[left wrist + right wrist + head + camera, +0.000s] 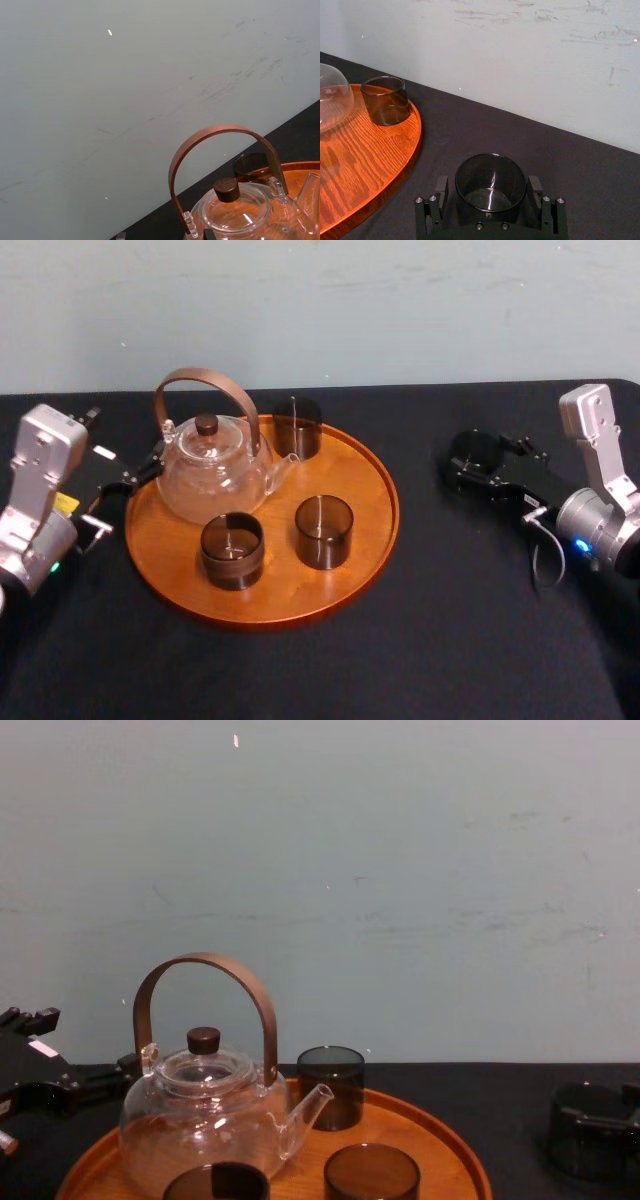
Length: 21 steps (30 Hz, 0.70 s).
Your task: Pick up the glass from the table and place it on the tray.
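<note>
Two fingers barely poke in, spread well apart. Right ahead of them sits a clear round glass teapot with a bent brown wooden hoop handle and a dark knob on its lid. Farther out from the fingers, a smoky dark glass cup stands on the round orange-brown wooden tray. Beyond that there's black tabletop, then a pale scuffed wall.

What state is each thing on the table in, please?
Round orange-brown wooden tray: flat on the black table.
Clear glass teapot, brown handle: upright on the tray, lid on.
Three smoked dark glasses: upright on the tray.
Fourth smoked glass: upright on the table, off the tray.
Right hand: open, straddling the fourth glass.
Left hand: by the tray's left rim.
</note>
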### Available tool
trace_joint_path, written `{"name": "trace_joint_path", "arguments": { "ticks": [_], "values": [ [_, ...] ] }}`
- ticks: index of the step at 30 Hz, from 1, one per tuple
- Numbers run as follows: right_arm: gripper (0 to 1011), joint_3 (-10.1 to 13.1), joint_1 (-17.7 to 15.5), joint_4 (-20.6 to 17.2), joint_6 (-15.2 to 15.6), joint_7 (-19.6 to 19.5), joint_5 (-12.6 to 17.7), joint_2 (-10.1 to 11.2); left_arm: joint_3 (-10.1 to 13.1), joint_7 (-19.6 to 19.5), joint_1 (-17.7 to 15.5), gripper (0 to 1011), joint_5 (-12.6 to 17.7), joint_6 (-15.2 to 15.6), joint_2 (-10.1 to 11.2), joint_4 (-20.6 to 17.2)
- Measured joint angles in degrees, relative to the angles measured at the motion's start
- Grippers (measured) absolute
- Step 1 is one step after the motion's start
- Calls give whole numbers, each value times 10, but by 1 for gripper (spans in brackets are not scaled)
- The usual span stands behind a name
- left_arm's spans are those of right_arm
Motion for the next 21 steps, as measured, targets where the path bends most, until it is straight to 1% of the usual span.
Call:
{"name": "trace_joint_path", "arguments": {
  "ticks": [8, 10, 13, 14, 15, 21],
  "values": [
    [1003, 0, 0, 0, 0, 0, 0, 0, 0, 0, 0, 1001, 0, 0, 0, 0],
    [960, 0, 0, 0, 0, 0, 0, 0, 0, 0, 0, 1002, 0, 0, 0, 0],
    [925, 0, 0, 0, 0, 0, 0, 0, 0, 0, 0, 1001, 0, 0, 0, 0],
    [890, 0, 0, 0, 0, 0, 0, 0, 0, 0, 0, 1001, 0, 0, 0, 0],
    [879, 0, 0, 0, 0, 0, 0, 0, 0, 0, 0, 1001, 0, 0, 0, 0],
    [865, 0, 0, 0, 0, 0, 1, 0, 0, 0, 0, 1001, 0, 0, 0, 0]
  ]
}}
